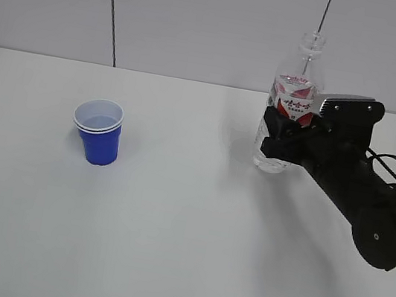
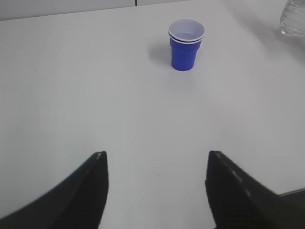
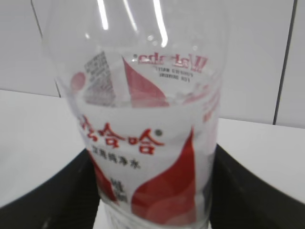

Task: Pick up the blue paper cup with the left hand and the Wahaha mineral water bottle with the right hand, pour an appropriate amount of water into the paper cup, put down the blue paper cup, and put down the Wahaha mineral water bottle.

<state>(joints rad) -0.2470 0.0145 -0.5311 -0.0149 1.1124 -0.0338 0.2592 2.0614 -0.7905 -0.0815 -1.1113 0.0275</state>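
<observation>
The blue paper cup (image 1: 100, 140) stands upright on the white table at the left, with water (image 1: 99, 118) inside. It also shows in the left wrist view (image 2: 185, 52), well ahead of my left gripper (image 2: 157, 162), which is open, empty and high over the table. The left arm is out of the exterior view. My right gripper (image 1: 278, 140) is shut on the Wahaha mineral water bottle (image 1: 294, 100), upright and uncapped, at the right. In the right wrist view the fingers (image 3: 238, 191) flank its red-and-white label (image 3: 147, 143). The bottle is partly full of water.
The white table (image 1: 184, 237) runs back to a pale panelled wall (image 1: 203, 21). The bottle's base shows at the top right corner of the left wrist view (image 2: 293, 21). Nothing else stands on the table.
</observation>
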